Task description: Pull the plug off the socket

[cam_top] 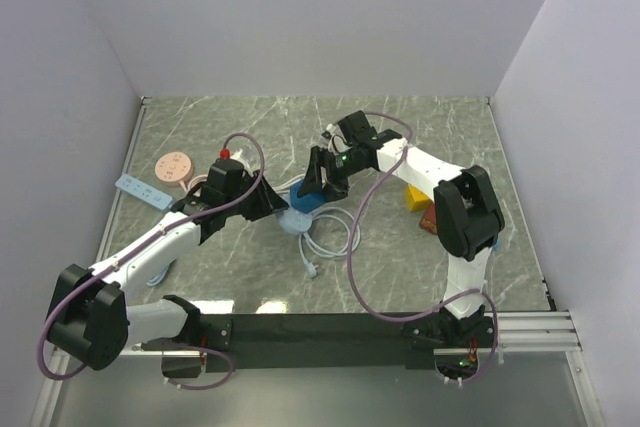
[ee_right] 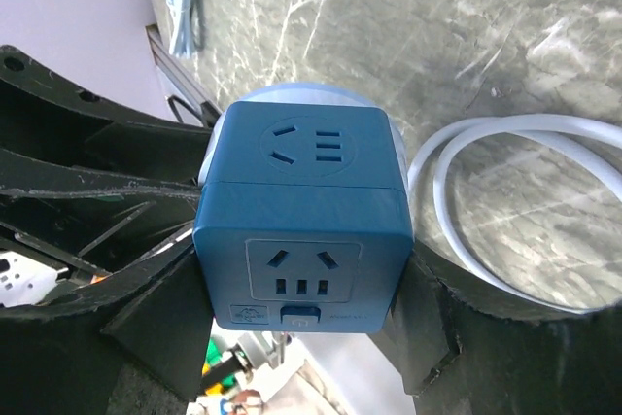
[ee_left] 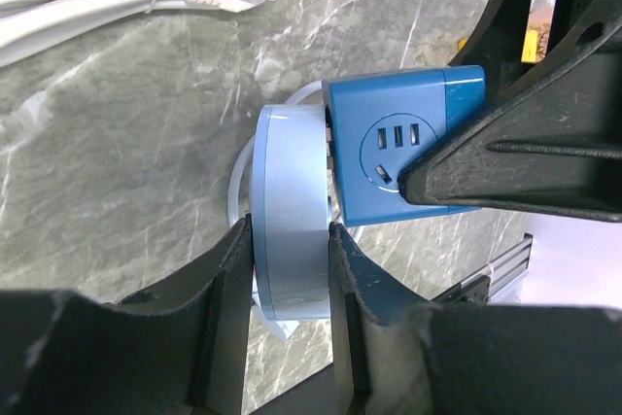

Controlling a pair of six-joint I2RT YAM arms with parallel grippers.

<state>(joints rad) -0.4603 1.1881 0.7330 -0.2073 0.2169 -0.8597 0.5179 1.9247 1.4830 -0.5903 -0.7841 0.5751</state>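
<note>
We clamp our left gripper (ee_left: 290,245) on the pale round socket (ee_left: 290,172) and our right gripper (ee_right: 296,310) on the blue cube plug (ee_right: 303,177), joined over the table (cam_top: 430,137), bracing each half for the pull.

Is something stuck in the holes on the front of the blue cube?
No, the right wrist view shows the cube's front holes all empty; the pale socket sits at its far side.

Small things on the grey stone table (cam_top: 450,132)

A pink round disc (cam_top: 175,166) lies on the left, with a flat pale blue strip (cam_top: 143,191) just beside it. On the right, a yellow block (cam_top: 414,194) sits beside an orange one (cam_top: 427,218).
</note>
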